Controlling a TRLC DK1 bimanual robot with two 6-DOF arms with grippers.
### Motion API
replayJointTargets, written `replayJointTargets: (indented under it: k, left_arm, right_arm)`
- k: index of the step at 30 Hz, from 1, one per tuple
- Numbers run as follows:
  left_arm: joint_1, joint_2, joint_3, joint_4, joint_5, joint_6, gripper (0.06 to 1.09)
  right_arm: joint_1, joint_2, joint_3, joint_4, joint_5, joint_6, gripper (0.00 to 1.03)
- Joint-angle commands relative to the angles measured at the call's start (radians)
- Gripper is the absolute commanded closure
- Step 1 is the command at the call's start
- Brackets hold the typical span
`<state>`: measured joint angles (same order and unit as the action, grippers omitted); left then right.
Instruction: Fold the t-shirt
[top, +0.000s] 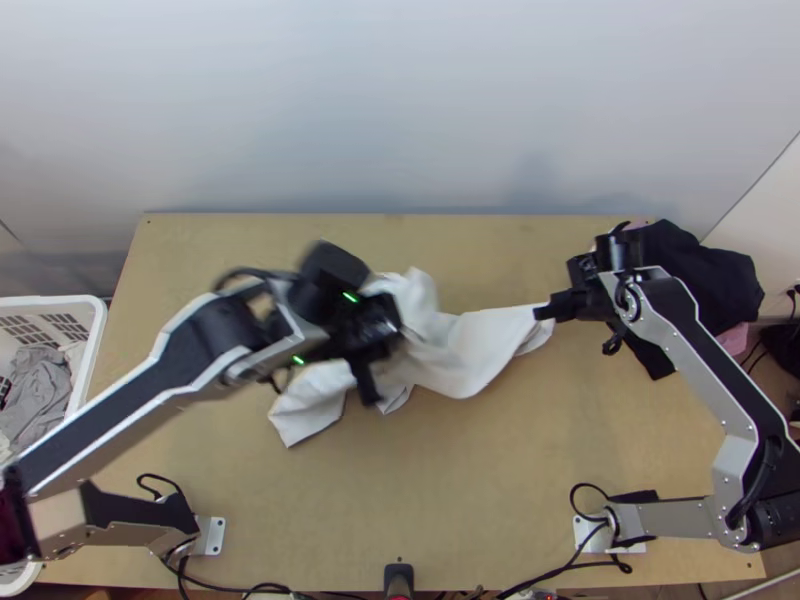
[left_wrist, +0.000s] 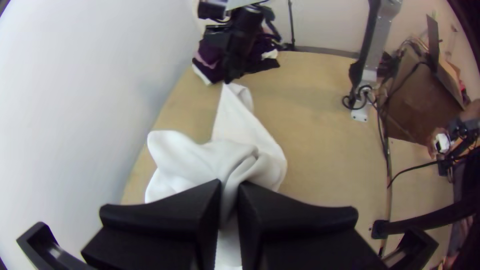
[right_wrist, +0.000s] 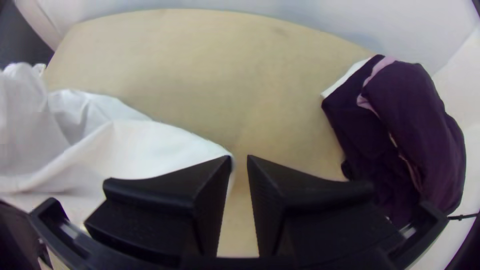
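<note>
Shirt, white, hangs loosely bunched from the left gripper over the middle of the surface, with one part reaching toward the near left and a tapering part running out to the right. The left gripper is over the left-hand part of the bunch. In the left wrist view its fingers are clamped on a gathered fold of the shirt; the cloth passes between them, and the rest spreads out beyond the tips toward the right gripper.

The right gripper is at the far end of the tapering part. Its fingers stand slightly apart, with bare surface visible in the gap. The tip of the shirt lies against the left one of the pair, at its end; the bulk of the cloth is to the left of both. No firm grip can be confirmed there.

A dark clothes pile, with pink and white portions at its edges, sits at the far right corner, just beyond the right gripper. A white basket holding grey and white clothes stands beside the left edge. Black cables run along the near edge.
</note>
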<state>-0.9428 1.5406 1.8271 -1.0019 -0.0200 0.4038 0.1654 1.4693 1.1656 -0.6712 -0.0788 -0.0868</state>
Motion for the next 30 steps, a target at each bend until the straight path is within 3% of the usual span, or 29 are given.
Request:
replayJointTargets:
  k: [1,6,9,12,14,17,21,26,30]
  left_arm:
    - [-0.200,0.098,0.043,-0.003,-0.003,-0.006,0.91]
    - [-0.291,0.171,0.067,0.011,-0.001,-0.020,0.77]
    - [-0.317,0.251,0.146,0.011,0.006,-0.048,0.76]
    - [-0.347,0.325,0.221,0.009,0.005,-0.046,0.43]
    - [-0.358,0.354,0.244,0.009,0.005,-0.046,0.08]
    - [-0.358,0.374,0.270,0.009,0.005,-0.046,0.10]
    - [-0.332,0.365,0.299,-0.012,0.003,-0.046,0.10]
    - [-0.249,0.345,0.311,-0.113,0.005,-0.033,0.10]
    - [-0.129,0.317,0.307,-0.231,0.023,-0.013,0.10]
  right_arm:
    - [-0.079,-0.014,-0.067,0.173,0.007,0.021,0.82]
    - [-0.081,-0.006,-0.064,0.213,0.007,0.027,0.80]
    - [-0.093,0.002,-0.060,0.214,0.007,0.056,0.61]
    - [-0.107,0.017,-0.057,0.214,0.007,0.065,0.39]
    - [-0.116,0.022,-0.057,0.213,0.005,0.064,0.31]
    - [-0.125,0.022,-0.055,0.202,0.005,0.064,0.20]
    - [-0.129,0.011,-0.023,0.139,-0.001,0.059,0.18]
    - [-0.078,-0.021,0.059,-0.059,-0.035,0.055,0.07]
    - [0.019,-0.087,0.103,-0.266,-0.035,-0.027,0.07]
